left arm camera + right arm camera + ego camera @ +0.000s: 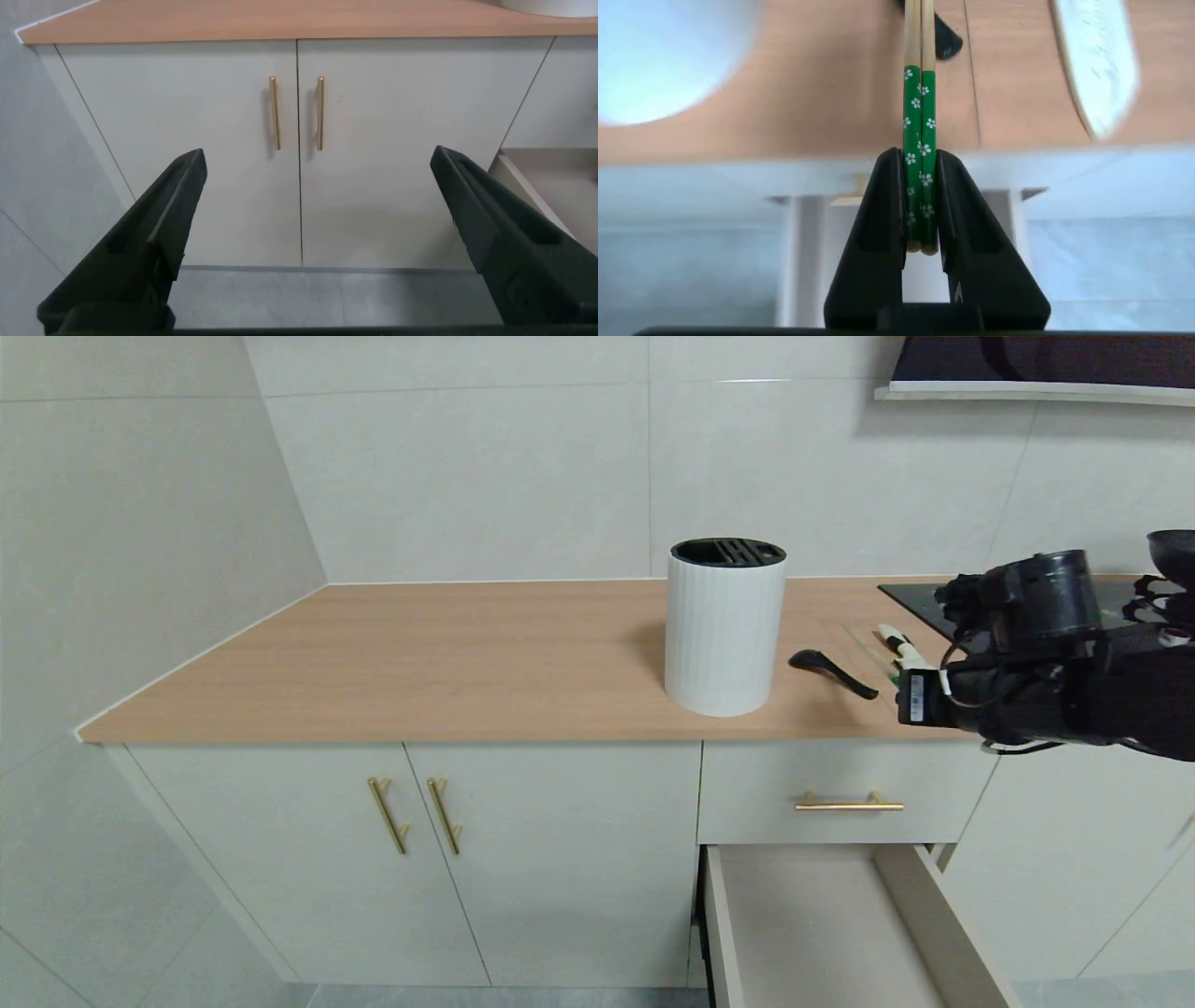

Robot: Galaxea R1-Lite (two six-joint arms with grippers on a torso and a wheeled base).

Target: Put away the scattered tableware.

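Note:
My right gripper (917, 210) is shut on a pair of wooden chopsticks (915, 131) with green flowered ends, which lie out over the wooden countertop (467, 653). In the head view this gripper (920, 695) is at the counter's front edge, right of the white ribbed utensil holder (724, 630). A black spoon (831, 672) and a white-handled knife (901, 646) lie on the counter between the holder and the gripper. The spoon (945, 37) and knife blade (1097, 61) lie beside the chopsticks. My left gripper (318, 233) is open and low, facing the cabinet doors (299, 168).
An open drawer (822, 924) juts out below the counter under the right arm, with a shut drawer (845, 793) above it. A black cooktop (920, 602) sits at the counter's right. Tiled walls bound the back and left; the counter's left part is bare.

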